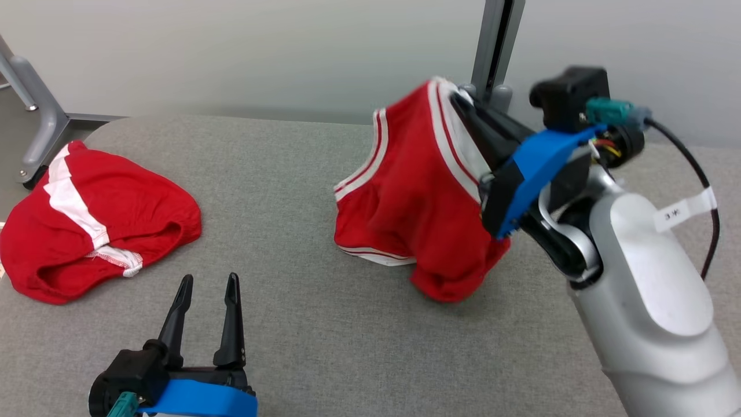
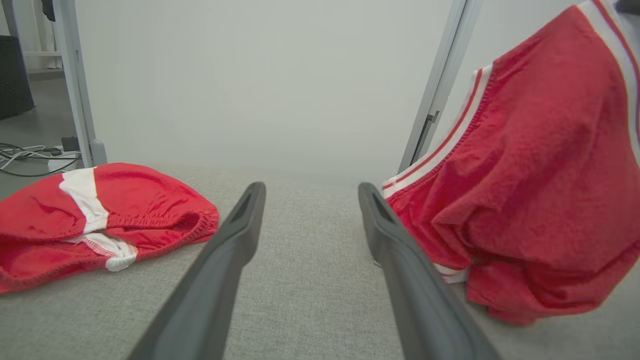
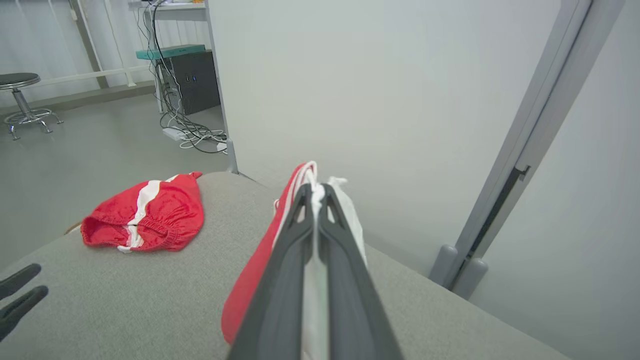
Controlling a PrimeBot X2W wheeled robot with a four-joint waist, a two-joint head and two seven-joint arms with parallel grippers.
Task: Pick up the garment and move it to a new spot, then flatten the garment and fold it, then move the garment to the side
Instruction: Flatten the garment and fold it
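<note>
Right gripper clamps the red, white-striped cloth garment by its edge (left gripper gapes, empty); a dragging hem could tug it loose.

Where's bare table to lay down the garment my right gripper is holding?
Widest bare table: the middle, between the lying red garment and the held garment in the right gripper. Also the near strip right of the left gripper. Crowded: the left end, under the lying garment.
</note>
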